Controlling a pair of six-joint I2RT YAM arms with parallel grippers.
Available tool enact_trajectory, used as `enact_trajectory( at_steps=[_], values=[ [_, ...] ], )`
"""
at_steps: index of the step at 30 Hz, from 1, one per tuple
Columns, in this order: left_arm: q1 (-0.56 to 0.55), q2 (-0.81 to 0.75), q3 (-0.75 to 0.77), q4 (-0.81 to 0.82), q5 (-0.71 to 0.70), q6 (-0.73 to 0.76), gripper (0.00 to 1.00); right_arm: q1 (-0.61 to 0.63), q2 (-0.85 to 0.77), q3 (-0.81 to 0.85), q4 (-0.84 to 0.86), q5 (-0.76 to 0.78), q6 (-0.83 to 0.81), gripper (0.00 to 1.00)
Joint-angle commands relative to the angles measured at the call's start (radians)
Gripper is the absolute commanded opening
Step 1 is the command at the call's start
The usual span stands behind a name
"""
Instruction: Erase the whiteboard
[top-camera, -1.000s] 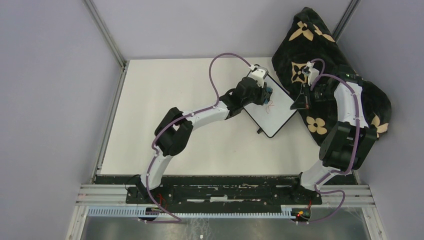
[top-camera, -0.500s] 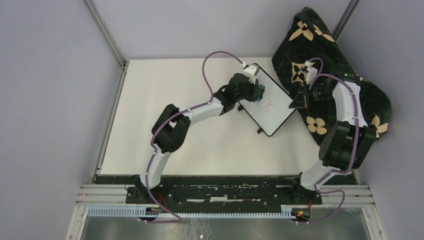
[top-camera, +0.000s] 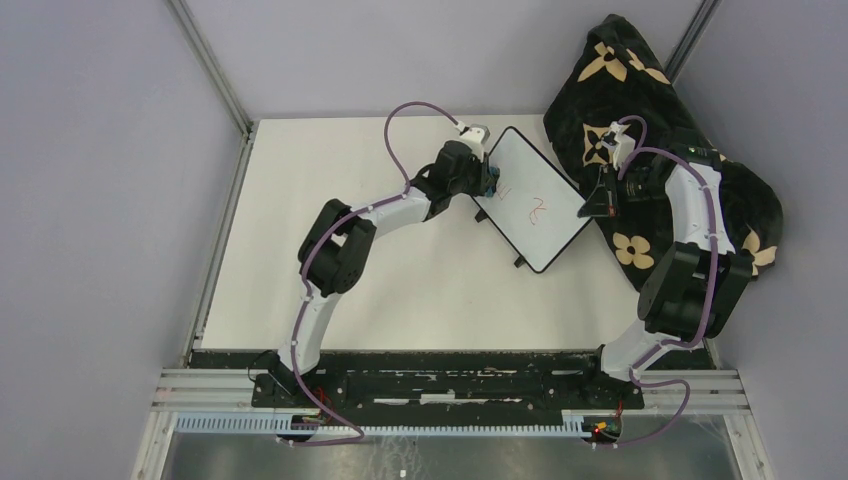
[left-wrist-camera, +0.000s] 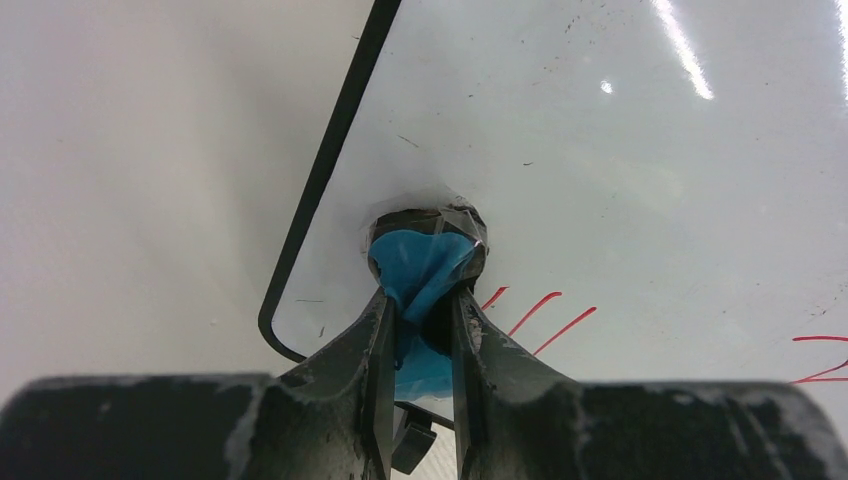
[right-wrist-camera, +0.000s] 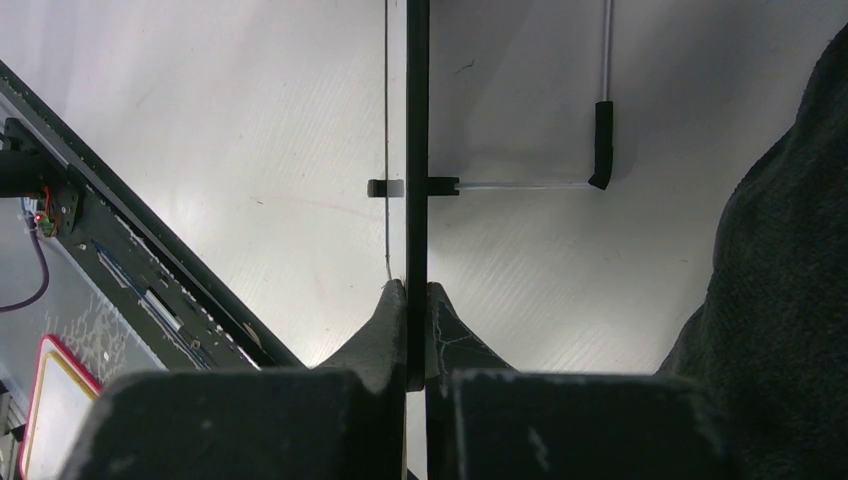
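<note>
- The black blanket with tan flowers (top-camera: 610, 90) is heaped at the far right corner. Its near side is hidden behind the right arm, and part of it hangs past the white worktop (top-camera: 330, 220).
- The small white whiteboard with a thin black frame (top-camera: 530, 200) sits at the far right of the worktop, turned at an angle to its edges, just beside the blanket. The right wrist view shows it only edge-on (right-wrist-camera: 417, 120), so its face is unseen there.
- The right end effector (top-camera: 593, 208) is pressed together on the board's right edge and covers that corner.
- The left end effector (left-wrist-camera: 420, 300) pinches a crumpled blue wad (left-wrist-camera: 415, 265) against the board near its left corner. I cannot tell whether it is cloth or pad.
- A second ago the left arm covered the board's middle; it has swung left, baring a red scribble (top-camera: 537, 208). The right arm has not moved.
- Pale grey walls (top-camera: 100, 150) enclose the worktop, and a metal rail (top-camera: 450, 385) carries both bases.
</note>
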Motion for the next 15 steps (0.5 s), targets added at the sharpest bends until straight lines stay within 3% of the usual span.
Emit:
enact_trajectory(
  at_steps=[1,15],
  values=[
    [-0.008,0.025,-0.021,-0.019,-0.027,-0.014,0.03,0.01,-0.013,0.02,-0.041,-0.02,-0.061,0.01],
    [-0.173,-0.057,-0.051,0.049,-0.021,-0.041,0.03,0.011,-0.014,0.022,-0.047,-0.024,-0.063,0.01]
  ],
)
